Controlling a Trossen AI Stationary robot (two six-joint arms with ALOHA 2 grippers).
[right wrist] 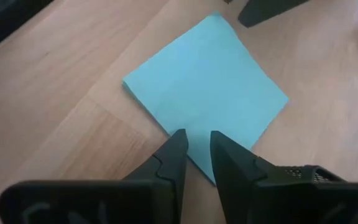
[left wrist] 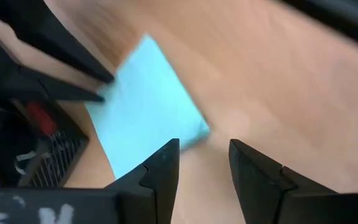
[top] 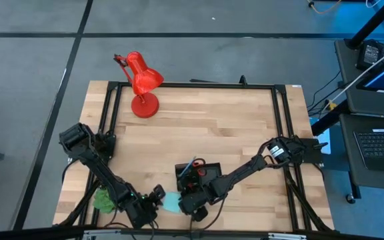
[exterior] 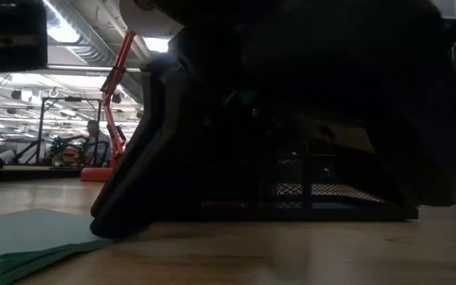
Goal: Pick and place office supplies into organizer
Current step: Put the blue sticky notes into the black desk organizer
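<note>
Notepad (right wrist: 207,93), light blue and square, lies flat on the surface (top: 212,127) directly ahead of your right end effector (right wrist: 197,146), whose fingers stand narrowly parted over its near edge with nothing between them. Your left end effector (left wrist: 204,162) hovers beside the pad's opposite corner, fingers spread and empty. Just behind the right end effector sits the organizer (top: 193,175), already holding a few supplies. You appear to be at the pick stage for the pad. Next, you would likely need one finger worked under an edge, since it lies flush and thin.
</note>
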